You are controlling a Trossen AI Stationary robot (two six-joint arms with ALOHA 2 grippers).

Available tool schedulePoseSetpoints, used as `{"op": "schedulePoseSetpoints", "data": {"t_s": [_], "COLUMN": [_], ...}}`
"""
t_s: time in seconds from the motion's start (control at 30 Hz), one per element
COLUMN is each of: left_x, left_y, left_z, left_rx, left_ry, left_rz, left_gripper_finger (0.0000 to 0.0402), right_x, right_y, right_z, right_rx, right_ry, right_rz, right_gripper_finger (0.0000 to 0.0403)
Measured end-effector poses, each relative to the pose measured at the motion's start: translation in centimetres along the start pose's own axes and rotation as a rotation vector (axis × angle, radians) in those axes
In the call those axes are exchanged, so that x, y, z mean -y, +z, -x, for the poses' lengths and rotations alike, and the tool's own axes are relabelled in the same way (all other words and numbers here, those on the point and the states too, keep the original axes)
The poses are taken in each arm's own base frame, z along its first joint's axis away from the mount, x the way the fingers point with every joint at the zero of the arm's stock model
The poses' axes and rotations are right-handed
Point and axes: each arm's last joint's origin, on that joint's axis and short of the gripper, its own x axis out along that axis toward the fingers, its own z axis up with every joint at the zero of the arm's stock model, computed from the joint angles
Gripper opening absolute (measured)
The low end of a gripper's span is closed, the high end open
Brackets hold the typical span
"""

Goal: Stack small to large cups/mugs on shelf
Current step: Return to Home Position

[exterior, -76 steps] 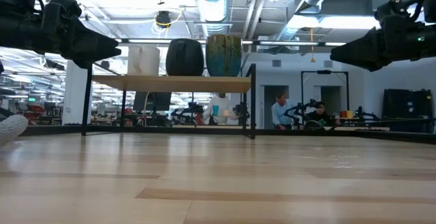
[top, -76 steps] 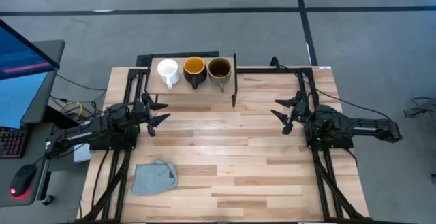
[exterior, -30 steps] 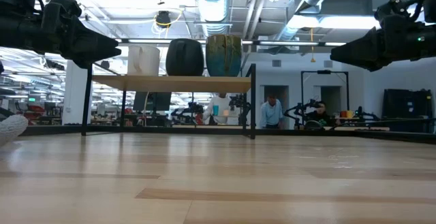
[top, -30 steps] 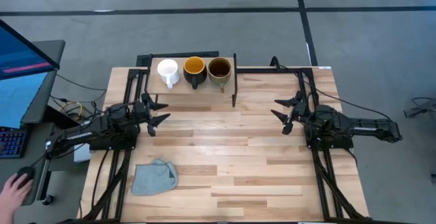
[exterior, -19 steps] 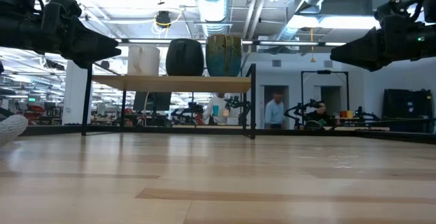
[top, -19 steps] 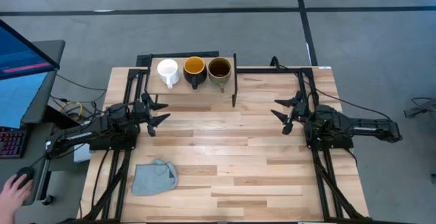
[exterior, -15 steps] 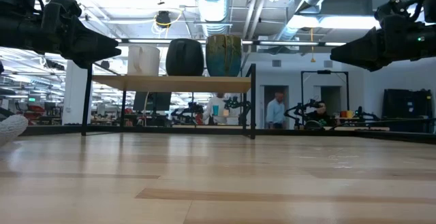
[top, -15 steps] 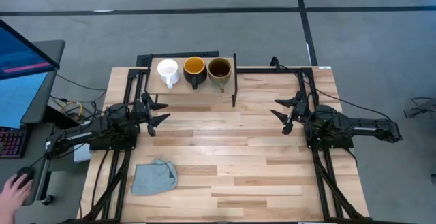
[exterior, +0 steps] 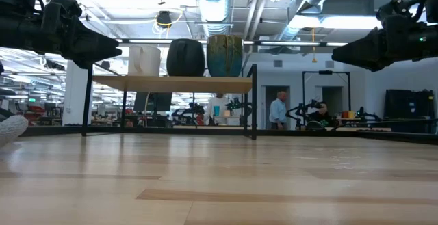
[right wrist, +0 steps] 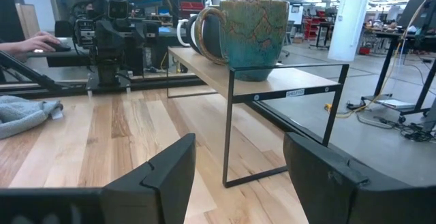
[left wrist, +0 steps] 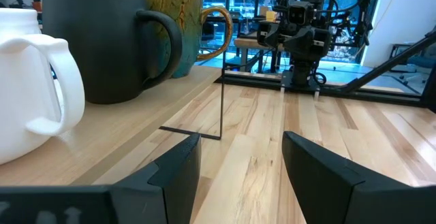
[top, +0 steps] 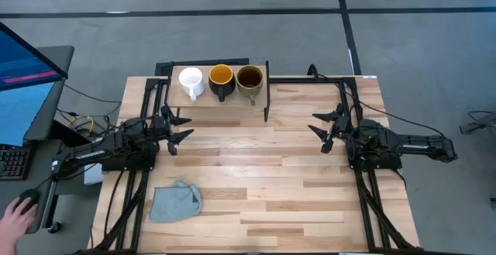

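Mugs: white mug point(top: 190, 80), dark mug point(top: 221, 77) and olive mug point(top: 249, 78) stand in a row on the shelf point(top: 203, 98), at the table's point(top: 263, 177) far edge.
Left gripper point(top: 186, 128): fingers spread, empty, raised at the left side.
Right gripper point(top: 313, 123): fingers spread, empty, raised at the right side.
Table: a cloth point(top: 175, 201) lies front left.
Room: a hand point(top: 14, 218) rests on a mouse.

i see a grey-blue cloth point(top: 175, 201) lying crumpled at the lower left of the high view, on the pale plank tabletop point(top: 294, 201). off the table at the far left are a blue-lit monitor point(top: 23, 92), a keyboard point(top: 9, 162) and a mouse point(top: 29, 200) under a person's hand point(top: 12, 218). in the low view a person point(exterior: 278, 110) stands right of centre in the room behind.
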Motion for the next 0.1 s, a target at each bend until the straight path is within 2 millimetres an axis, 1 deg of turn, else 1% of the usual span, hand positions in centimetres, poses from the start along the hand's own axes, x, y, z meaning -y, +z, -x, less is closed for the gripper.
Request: {"op": "schedulePoseSetpoints", "data": {"t_s": [0.1], "left_x": [0.0], "left_y": [0.0], "left_z": [0.0], "left_rx": [0.0], "left_ry": [0.0], "left_rz": [0.0], "left_gripper_finger": [0.0199], "right_x": [0.0], "right_y": [-0.01], "right_z": [0.0], "right_rx": [-0.001], "right_ry": [0.0], "right_rz": [0.001], "right_gripper_finger": [0.0244]}}
